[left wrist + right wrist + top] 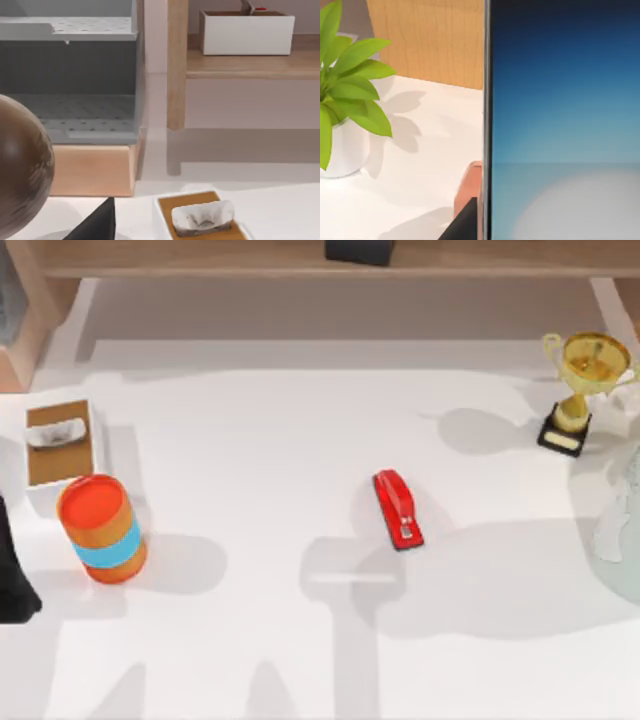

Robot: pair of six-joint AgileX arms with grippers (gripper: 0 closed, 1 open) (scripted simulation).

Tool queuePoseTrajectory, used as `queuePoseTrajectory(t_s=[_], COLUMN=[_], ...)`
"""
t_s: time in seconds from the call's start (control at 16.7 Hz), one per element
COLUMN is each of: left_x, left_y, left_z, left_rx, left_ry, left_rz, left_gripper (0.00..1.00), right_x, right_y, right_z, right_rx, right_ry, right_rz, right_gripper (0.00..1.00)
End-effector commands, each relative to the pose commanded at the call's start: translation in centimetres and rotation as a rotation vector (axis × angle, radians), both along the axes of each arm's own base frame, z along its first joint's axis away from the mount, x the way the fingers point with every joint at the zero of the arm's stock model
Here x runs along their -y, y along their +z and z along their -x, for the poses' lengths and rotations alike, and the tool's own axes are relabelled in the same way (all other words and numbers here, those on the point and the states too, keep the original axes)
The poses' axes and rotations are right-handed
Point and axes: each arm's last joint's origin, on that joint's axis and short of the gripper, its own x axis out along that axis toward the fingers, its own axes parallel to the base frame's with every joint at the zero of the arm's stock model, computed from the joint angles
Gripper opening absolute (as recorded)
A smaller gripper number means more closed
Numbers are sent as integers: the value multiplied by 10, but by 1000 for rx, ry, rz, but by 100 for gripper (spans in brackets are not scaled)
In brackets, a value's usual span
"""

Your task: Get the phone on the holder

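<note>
Blue screen glass of the phone (565,120) stands upright right against the right arm's wrist camera, a leafy plant (347,75) off to one side behind it. Whether that arm's tool grips it I cannot tell. A red stapler (398,508) lies mid-table.

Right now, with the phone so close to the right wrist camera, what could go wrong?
The phone covers much of the right wrist view, so that camera may give little help in aiming at a holder. On the table, the red stapler lies near the middle and the orange can and tissue box stand at the left; a low sweep could knock them.
</note>
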Motion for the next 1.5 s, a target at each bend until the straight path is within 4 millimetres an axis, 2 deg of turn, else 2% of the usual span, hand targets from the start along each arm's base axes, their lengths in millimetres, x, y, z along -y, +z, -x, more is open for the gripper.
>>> queuePoseTrajectory(t_s=[0.36,0.66,1.44,1.5], left_x=[0,0,0,0], left_y=[0,0,0,0], left_z=[0,0,0,0], left_rx=[0,0,0,0], left_ry=[0,0,0,0], left_rz=[0,0,0,0], left_gripper=[100,100,100,100], right_x=[-6,-5,-5,-5], right_y=[-21,-24,-24,-24], right_z=[-22,-25,-25,-25], right_rx=[-6,-3,-3,-3], right_ry=[10,12,12,12], right_rz=[-33,-53,-53,-53], right_gripper=[0,0,98,100])
